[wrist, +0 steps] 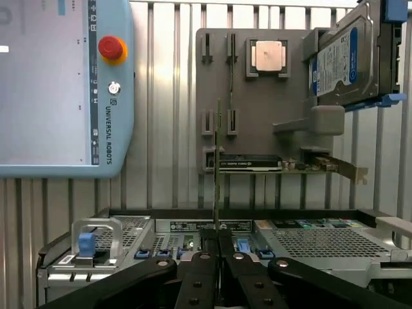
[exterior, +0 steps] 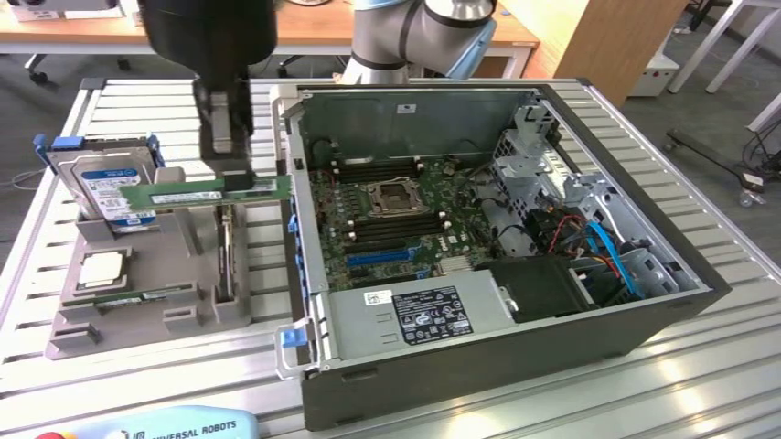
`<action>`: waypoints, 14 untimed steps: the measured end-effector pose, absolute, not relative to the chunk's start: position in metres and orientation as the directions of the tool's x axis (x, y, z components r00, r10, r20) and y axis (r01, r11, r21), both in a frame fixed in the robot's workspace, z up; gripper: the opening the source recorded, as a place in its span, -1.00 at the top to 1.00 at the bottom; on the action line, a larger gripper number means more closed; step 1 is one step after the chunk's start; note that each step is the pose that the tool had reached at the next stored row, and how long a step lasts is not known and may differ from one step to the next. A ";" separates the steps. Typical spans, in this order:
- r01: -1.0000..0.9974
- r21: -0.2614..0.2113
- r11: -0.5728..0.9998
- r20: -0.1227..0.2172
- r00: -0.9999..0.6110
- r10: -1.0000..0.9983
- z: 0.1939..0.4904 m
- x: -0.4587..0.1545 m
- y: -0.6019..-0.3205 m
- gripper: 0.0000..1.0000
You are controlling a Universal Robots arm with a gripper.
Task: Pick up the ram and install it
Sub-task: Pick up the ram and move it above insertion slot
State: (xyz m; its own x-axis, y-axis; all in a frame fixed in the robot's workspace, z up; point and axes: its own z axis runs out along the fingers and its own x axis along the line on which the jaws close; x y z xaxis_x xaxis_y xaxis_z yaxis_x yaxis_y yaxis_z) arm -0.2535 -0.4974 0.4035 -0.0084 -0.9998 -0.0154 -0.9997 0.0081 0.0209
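Observation:
The ram (exterior: pixel 171 193) is a long green stick with a white label. It hangs level above the grey parts holder (exterior: pixel 123 320), just off the open computer case (exterior: pixel 488 366) on the exterior view's left. My gripper (exterior: pixel 232 183) comes down from above and is shut on the ram near its middle. In the wrist view the ram (wrist: pixel 217 161) appears edge-on as a thin line rising from between my dark fingers (wrist: pixel 199 264), with the gripper (wrist: pixel 218 241) closed around it. The motherboard's memory slots (exterior: pixel 366 174) lie inside the case beside the processor socket (exterior: pixel 393 194).
The holder also carries a silver hard drive (exterior: pixel 110 187) standing on edge, a square silver processor (exterior: pixel 104 265) and a flat green card (exterior: pixel 146 294). A teach pendant (exterior: pixel 159 425) lies at the table's front edge. The case's metal rim (exterior: pixel 293 165) stands between the ram and the motherboard.

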 end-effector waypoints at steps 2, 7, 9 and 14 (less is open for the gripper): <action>-1.000 0.021 0.008 -0.015 -0.009 -1.000 0.403 -0.245 -0.497 0.76; -1.000 0.021 0.008 -0.015 -0.008 -1.000 0.404 -0.224 -0.497 0.76; -1.000 0.021 0.008 -0.015 -0.009 -1.000 0.403 -0.215 -0.497 0.76; -1.000 0.021 0.008 -0.015 -0.009 -1.000 0.403 -0.195 -0.497 0.76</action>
